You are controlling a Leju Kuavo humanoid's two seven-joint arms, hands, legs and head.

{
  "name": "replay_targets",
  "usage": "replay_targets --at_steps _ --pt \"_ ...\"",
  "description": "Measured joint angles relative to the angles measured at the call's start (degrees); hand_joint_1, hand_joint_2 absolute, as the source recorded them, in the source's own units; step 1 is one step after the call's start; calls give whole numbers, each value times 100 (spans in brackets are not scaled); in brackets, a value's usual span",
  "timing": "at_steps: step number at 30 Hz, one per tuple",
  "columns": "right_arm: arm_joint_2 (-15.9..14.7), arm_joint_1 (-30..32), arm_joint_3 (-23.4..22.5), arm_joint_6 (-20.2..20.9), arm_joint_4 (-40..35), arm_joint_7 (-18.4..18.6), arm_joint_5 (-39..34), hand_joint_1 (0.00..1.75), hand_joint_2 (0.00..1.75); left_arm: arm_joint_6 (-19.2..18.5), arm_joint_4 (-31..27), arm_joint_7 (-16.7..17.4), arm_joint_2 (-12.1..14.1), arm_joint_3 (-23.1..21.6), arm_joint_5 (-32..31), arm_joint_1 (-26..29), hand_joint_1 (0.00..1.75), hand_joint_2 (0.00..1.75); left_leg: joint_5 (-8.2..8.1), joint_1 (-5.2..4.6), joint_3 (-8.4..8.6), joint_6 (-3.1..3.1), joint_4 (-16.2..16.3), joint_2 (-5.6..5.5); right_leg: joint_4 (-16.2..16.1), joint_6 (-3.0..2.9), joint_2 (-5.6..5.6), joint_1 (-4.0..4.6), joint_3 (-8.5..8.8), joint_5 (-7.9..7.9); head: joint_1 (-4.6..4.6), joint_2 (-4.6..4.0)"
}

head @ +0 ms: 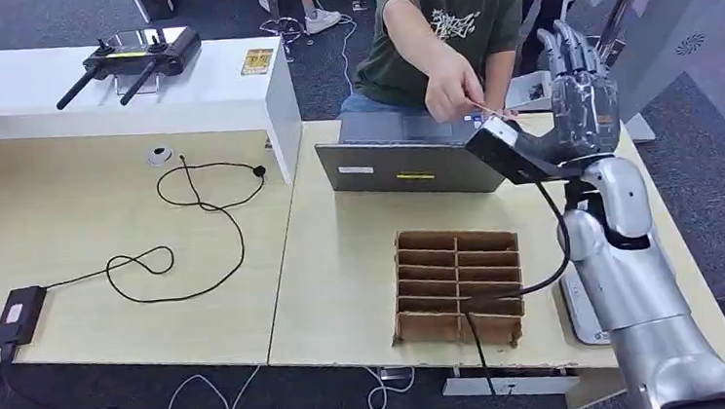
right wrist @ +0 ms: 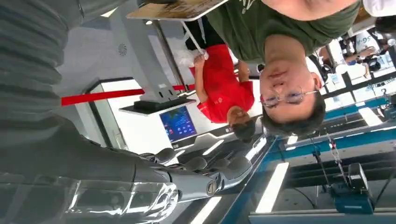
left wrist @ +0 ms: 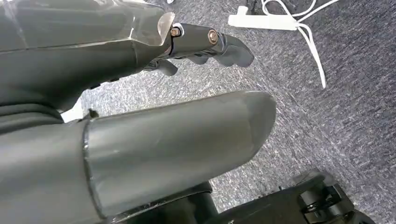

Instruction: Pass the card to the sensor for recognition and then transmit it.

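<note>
A person in a green shirt leans over the table and pinches a thin card (head: pixel 481 110), seen edge on, in a hand (head: pixel 449 91). The card's tip points at my right hand (head: pixel 581 85), which is raised beside the laptop with its fingers straight up and apart, holding nothing. A small gap separates the card from that hand. In the right wrist view the right hand's fingers (right wrist: pixel 205 173) stretch out bare. My left hand (left wrist: pixel 154 116) hangs over grey carpet, its thumb and fingers (left wrist: pixel 219 43) apart with nothing between them.
An open grey laptop (head: pixel 404 157) stands at the table's far edge. A brown cardboard divider box (head: pixel 458 285) lies near the front edge. On the left table are a looped black cable (head: pixel 193 218), a black box (head: pixel 17 315) and a small white disc (head: pixel 159 155).
</note>
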Motion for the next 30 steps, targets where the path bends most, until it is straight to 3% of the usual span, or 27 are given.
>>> replay_targets --at_steps 4,5,6,30 --pt "-37 120 0 -9 -103 0 2 0 175 -7 15 0 -2 4 0 0 0 0 0 0 0 0 0 1 1 0 0 0 0 0 0 0" --pt "-46 145 0 -7 -131 0 2 154 175 -11 15 4 -2 4 0 0 0 0 0 0 0 0 0 1 0 0 0 0 0 0 -2 0" --pt "-52 169 0 -4 -177 2 9 175 175 -15 17 22 -2 4 0 -1 0 0 0 0 0 0 0 0 1 0 0 0 0 0 0 0" --pt "-57 404 -39 66 -533 48 138 175 175 -33 98 50 -59 4 0 -2 0 0 0 0 0 0 0 0 0 0 0 0 0 0 0 0"
